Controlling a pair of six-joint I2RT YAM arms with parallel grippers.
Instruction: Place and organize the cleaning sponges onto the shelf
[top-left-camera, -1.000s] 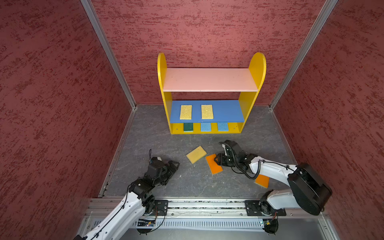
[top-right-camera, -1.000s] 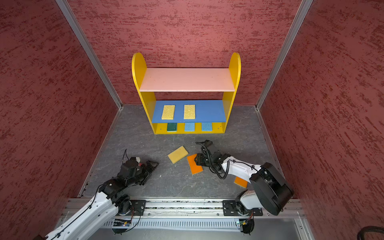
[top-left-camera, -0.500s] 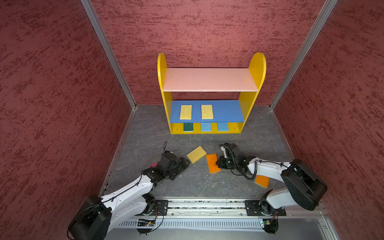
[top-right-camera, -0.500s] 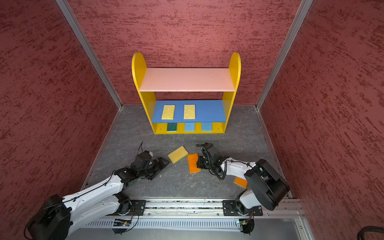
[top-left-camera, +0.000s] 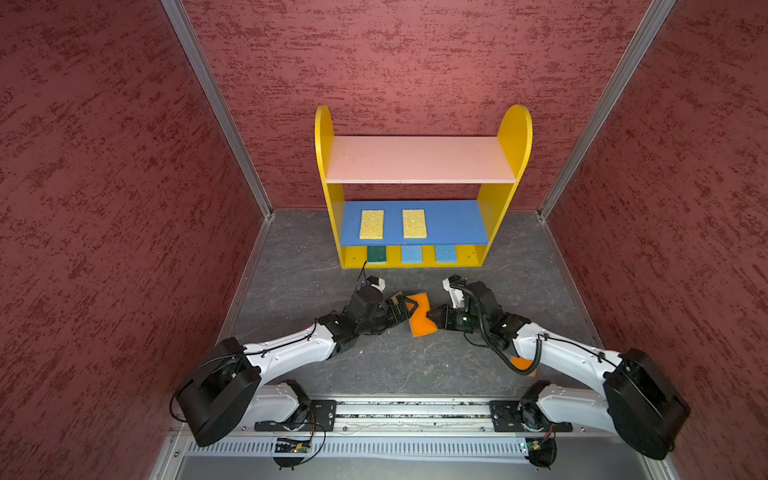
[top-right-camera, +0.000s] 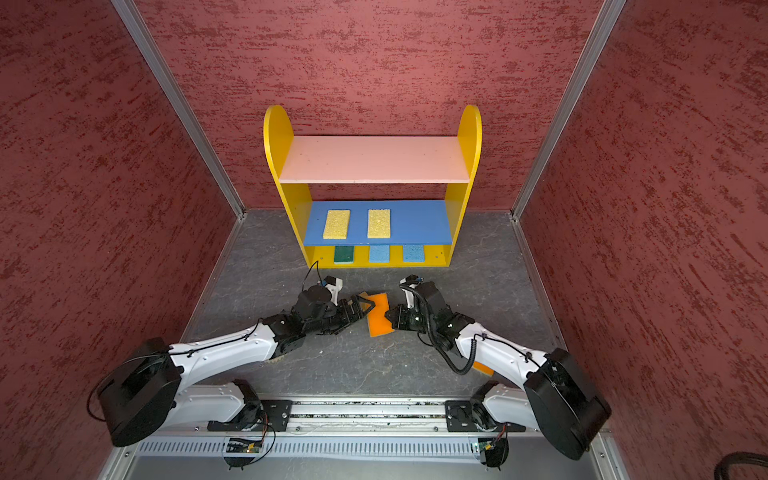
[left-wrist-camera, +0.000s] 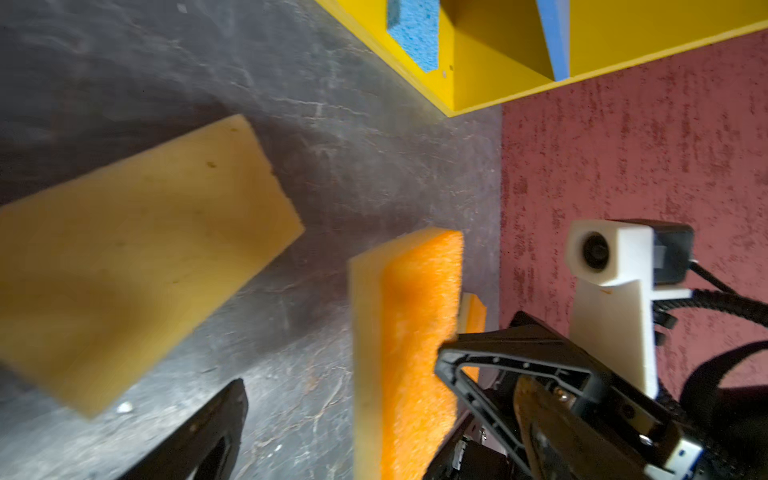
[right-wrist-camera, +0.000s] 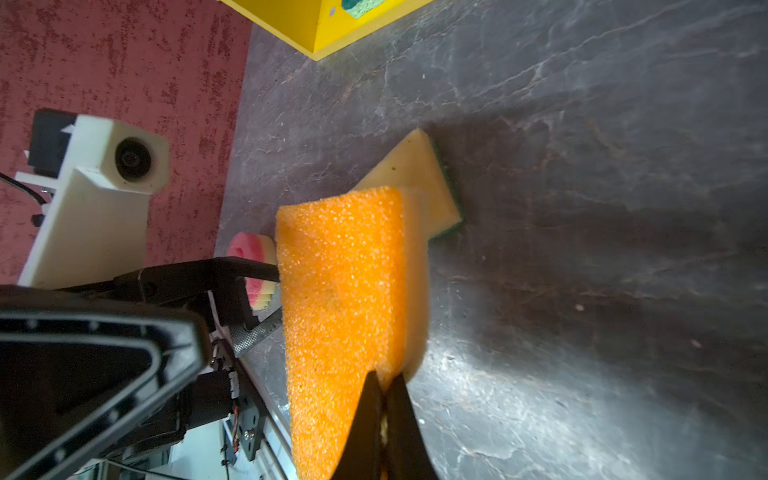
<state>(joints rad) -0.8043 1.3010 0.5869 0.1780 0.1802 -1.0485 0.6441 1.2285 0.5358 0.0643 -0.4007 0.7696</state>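
My right gripper (right-wrist-camera: 386, 384) is shut on one edge of an orange sponge (right-wrist-camera: 345, 291), holding it tilted just above the floor; both top views show this orange sponge (top-left-camera: 422, 315) mid-floor with the right gripper (top-left-camera: 434, 316) at its right side. My left gripper (top-left-camera: 405, 309) is open around the sponge's other end, one finger (right-wrist-camera: 232, 270) against its orange face. Under the left gripper lies a pale yellow, green-backed sponge (left-wrist-camera: 137, 257). The shelf (top-left-camera: 419, 160) holds two yellow sponges (top-left-camera: 371, 224) on its blue board, and a green sponge (top-left-camera: 376, 254) and two blue sponges (top-left-camera: 411, 254) on its base.
A second orange sponge (top-left-camera: 521, 364) lies on the floor, partly hidden under my right arm. A round pink sponge (right-wrist-camera: 251, 249) shows behind the left gripper in the right wrist view. Red walls enclose the grey floor (top-left-camera: 291, 282) on three sides.
My right gripper has shut on the orange sponge. The left arm has reached forward and right, over the yellow sponge, until its open jaws straddle the orange sponge.
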